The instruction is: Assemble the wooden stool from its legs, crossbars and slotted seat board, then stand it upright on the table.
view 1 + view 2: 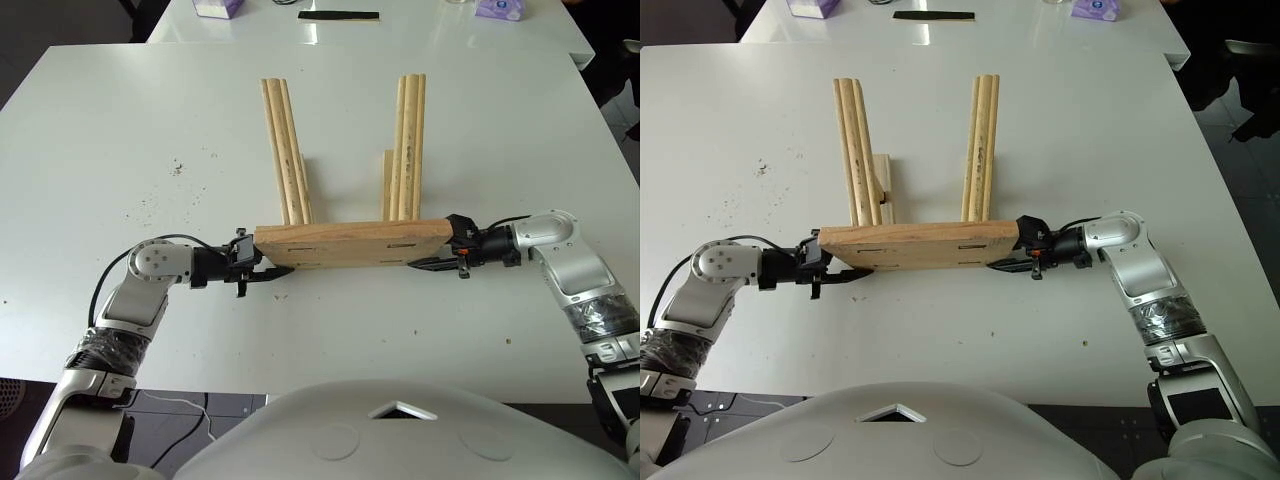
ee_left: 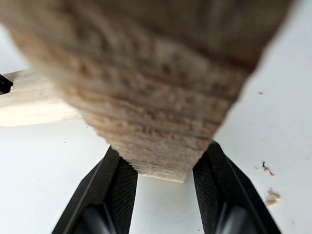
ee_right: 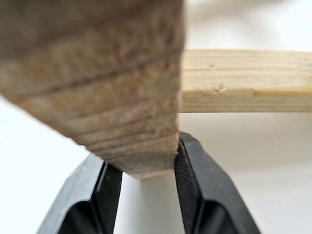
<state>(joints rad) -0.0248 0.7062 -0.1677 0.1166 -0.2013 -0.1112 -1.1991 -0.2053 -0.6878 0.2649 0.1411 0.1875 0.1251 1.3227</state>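
The stool lies on its side on the white table (image 1: 120, 120). Its slotted seat board (image 1: 350, 242) stands on edge, nearest me. Two bundles of legs point away from it, left legs (image 1: 285, 150) and right legs (image 1: 408, 145). A short crossbar (image 1: 387, 185) shows beside the right legs. My left gripper (image 1: 262, 270) is shut on the board's left end (image 2: 156, 97), one finger (image 2: 117, 190) on each face. At the opposite end (image 3: 97, 87), my right gripper (image 1: 430, 262) is shut on the board, and a leg (image 3: 243, 80) runs behind it.
Wood crumbs (image 1: 160, 195) are scattered on the table's left part. On a second table behind lie a black strip (image 1: 338, 16) and two purple packs (image 1: 217, 7) (image 1: 498, 9). The front edge of the table runs just below both arms.
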